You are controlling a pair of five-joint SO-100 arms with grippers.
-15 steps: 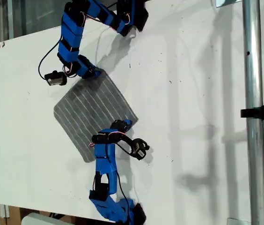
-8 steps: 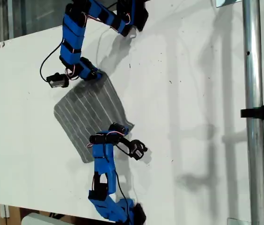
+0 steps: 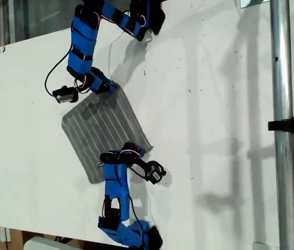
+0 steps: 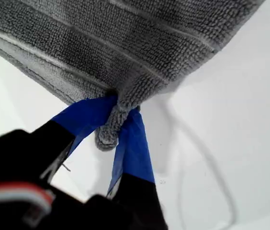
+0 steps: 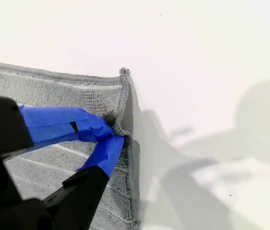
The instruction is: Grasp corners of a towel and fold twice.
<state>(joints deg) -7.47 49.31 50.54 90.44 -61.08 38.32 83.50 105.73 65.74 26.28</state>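
Grey white-striped square cloth towel (image 3: 105,133) lies flat mid white table (image 3: 215,104). My first gripper (image 4: 118,112) pinches one corner (image 4: 108,134), my second gripper (image 5: 115,132) clamps towel's edge near another corner, seemingly ready for first fold.

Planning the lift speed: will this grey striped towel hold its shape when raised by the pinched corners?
Probably not. The towel bunches between my first gripper, so it looks floppy. Its looped pile should resist slipping. My second gripper already tents the edge, suggesting lightness.
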